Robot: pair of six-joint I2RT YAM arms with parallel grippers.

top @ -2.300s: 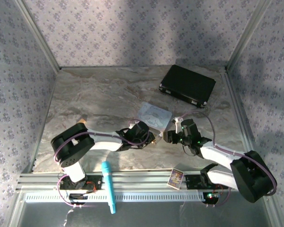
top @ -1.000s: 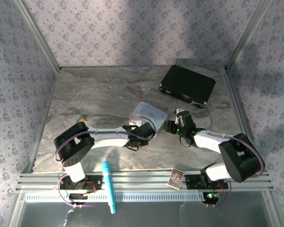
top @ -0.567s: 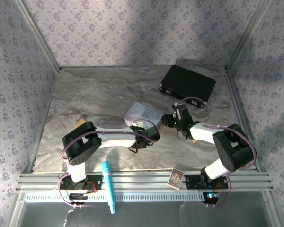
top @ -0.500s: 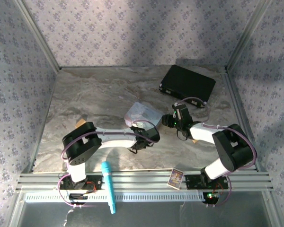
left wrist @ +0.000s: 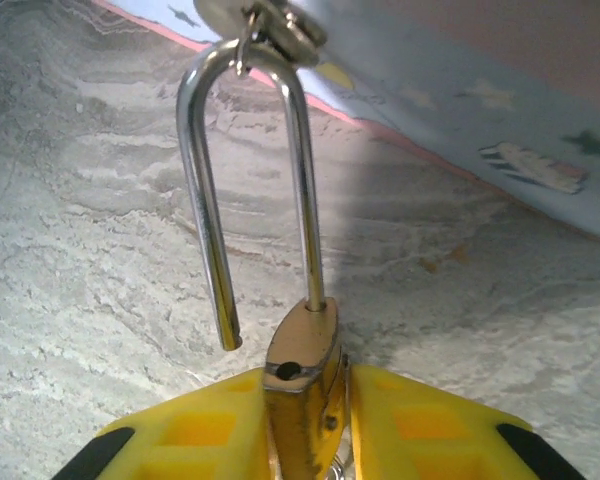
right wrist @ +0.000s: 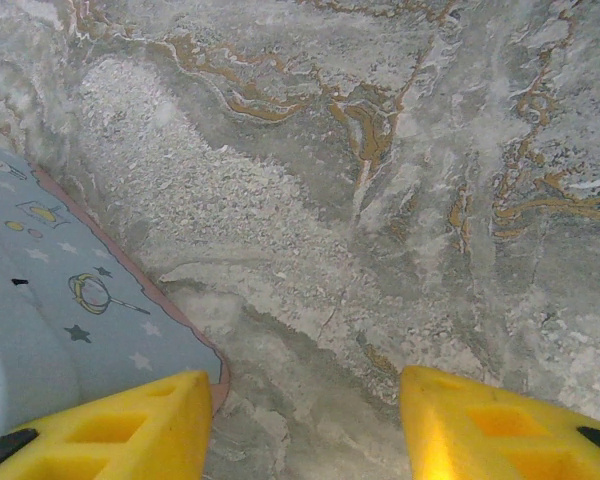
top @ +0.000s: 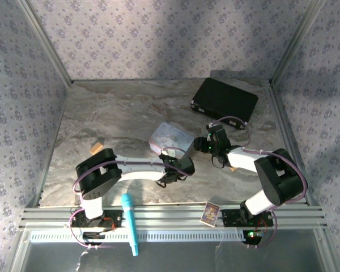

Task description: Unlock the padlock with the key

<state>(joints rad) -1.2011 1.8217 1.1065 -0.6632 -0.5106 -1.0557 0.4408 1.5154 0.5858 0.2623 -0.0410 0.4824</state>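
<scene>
**A:** Where was the padlock?

**B:** At the bottom centre of the left wrist view, standing upright. Its brass body was pinched between the two yellow fingers of the left gripper, which was clamped tight on it.

**A:** And the shackle?

**B:** Open. Its right leg sat in the body. Its left leg ended free, just beside the body's top corner and apart from it. A silvery ring hung through the bend at the top edge of the frame.

**A:** What lay behind it?

**B:** A pale blue tin with cartoon drawings ran across the upper right, on the grey marbled table.

**A:** And from above?

**B:** The left gripper sat mid-frame, just below the tin. The padlock was too small to make out there. The right gripper was just right of the tin.

**A:** Was the right one holding anything?

**B:** No. In its wrist view the right gripper was spread wide. Its yellow fingers sat at the bottom corners with bare table between them. The tin's corner showed at lower left, close to the left finger.

**A:** Anything else?

**B:** There was a black case at upper right and a small tan block at left. A teal pen and a small card lay on the rail at the bottom.
</scene>
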